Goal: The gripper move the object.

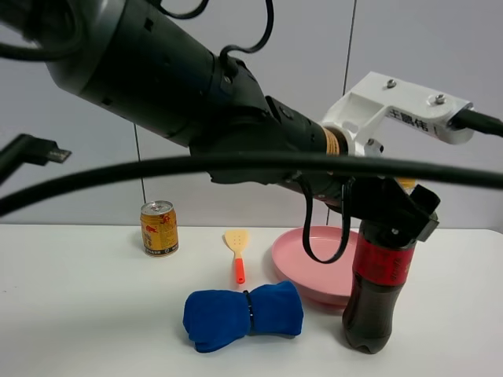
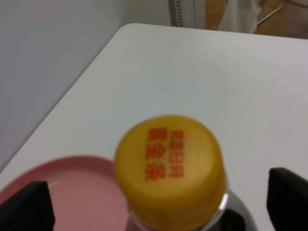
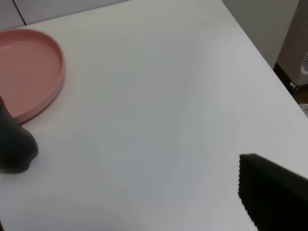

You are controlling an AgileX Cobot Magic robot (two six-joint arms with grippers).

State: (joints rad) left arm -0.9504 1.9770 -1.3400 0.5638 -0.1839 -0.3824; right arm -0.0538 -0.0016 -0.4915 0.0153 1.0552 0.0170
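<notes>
The cola bottle point(image 1: 377, 292), with dark drink and a red label, stands upright on the white table at the front right, next to the pink plate point(image 1: 302, 263). My left gripper point(image 1: 391, 216) reaches across and sits around the bottle's neck, hiding the cap in the exterior view. In the left wrist view the yellow-orange cap point(image 2: 168, 166) lies between the two black fingertips point(image 2: 29, 207), which stand wide apart and clear of it. The bottle's dark base point(image 3: 14, 144) shows in the right wrist view. One finger point(image 3: 274, 192) of my right gripper shows there, far off centre, holding nothing.
A gold drink can point(image 1: 159, 228) stands at the back left. A yellow spatula with an orange handle point(image 1: 236, 250) lies mid-table. A rolled blue cloth point(image 1: 244, 314) lies in front, left of the bottle. A black cable crosses the exterior view. The table's right edge point(image 3: 269, 72) is near.
</notes>
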